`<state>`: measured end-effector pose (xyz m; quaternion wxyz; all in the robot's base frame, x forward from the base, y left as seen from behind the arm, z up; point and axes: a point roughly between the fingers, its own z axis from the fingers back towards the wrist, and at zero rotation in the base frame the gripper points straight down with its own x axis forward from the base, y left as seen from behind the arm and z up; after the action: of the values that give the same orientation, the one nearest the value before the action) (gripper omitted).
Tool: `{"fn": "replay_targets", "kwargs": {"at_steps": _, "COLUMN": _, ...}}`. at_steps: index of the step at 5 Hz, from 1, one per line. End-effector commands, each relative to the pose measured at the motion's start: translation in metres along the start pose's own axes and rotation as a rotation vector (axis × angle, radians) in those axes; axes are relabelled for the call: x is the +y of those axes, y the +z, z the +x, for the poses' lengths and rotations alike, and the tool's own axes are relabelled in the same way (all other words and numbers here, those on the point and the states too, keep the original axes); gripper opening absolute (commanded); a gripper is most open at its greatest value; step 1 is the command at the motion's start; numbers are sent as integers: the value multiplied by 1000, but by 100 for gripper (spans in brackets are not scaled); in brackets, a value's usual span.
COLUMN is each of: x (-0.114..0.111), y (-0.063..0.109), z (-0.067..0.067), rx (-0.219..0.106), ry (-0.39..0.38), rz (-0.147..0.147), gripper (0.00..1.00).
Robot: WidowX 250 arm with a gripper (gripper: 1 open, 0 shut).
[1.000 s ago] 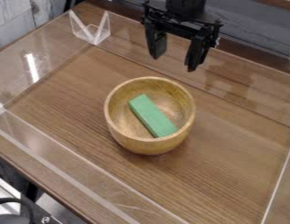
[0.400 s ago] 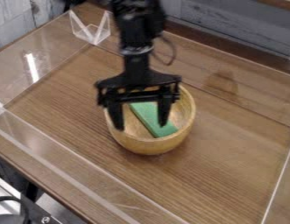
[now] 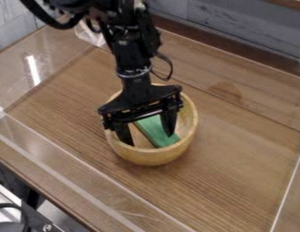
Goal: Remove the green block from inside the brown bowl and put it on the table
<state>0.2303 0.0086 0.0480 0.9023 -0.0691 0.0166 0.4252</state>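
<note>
Green block (image 3: 159, 130) seen inside brown bowl (image 3: 151, 151), between the 2 spread fingers of the hand (image 3: 147, 130); nothing gripped, hand opened wide. Finger contact cannot be told. Block partly hidden by the hand; bright green, smooth, flat, oblong, long axis laid roughly 11 to 5 o'clock.

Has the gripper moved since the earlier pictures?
Yes. In the first picture, the gripper was beyond the brown bowl, toward the far side of the table; now its open fingers are at the bowl.
</note>
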Motion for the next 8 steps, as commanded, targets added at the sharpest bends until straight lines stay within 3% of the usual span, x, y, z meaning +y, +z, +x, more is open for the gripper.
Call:
{"fn": "replay_targets", "kwargs": {"at_steps": 1, "x": -7, "y": 0, "z": 4, "rx": -19, "ry": 0, "rz": -30, "gripper": 100}}
{"fn": "replay_targets", "kwargs": {"at_steps": 3, "x": -12, "y": -12, "z": 6, "rx": -13, "ry": 8, "rz": -40, "gripper": 100}}
{"fn": "replay_targets", "kwargs": {"at_steps": 4, "x": -13, "y": -14, "z": 4, "rx": -4, "ry": 5, "rz": -38, "gripper": 0}}
{"fn": "replay_targets", "kwargs": {"at_steps": 8, "x": -17, "y": -1, "z": -7, "rx": 61, "ry": 15, "rz": -16, "gripper": 0}}
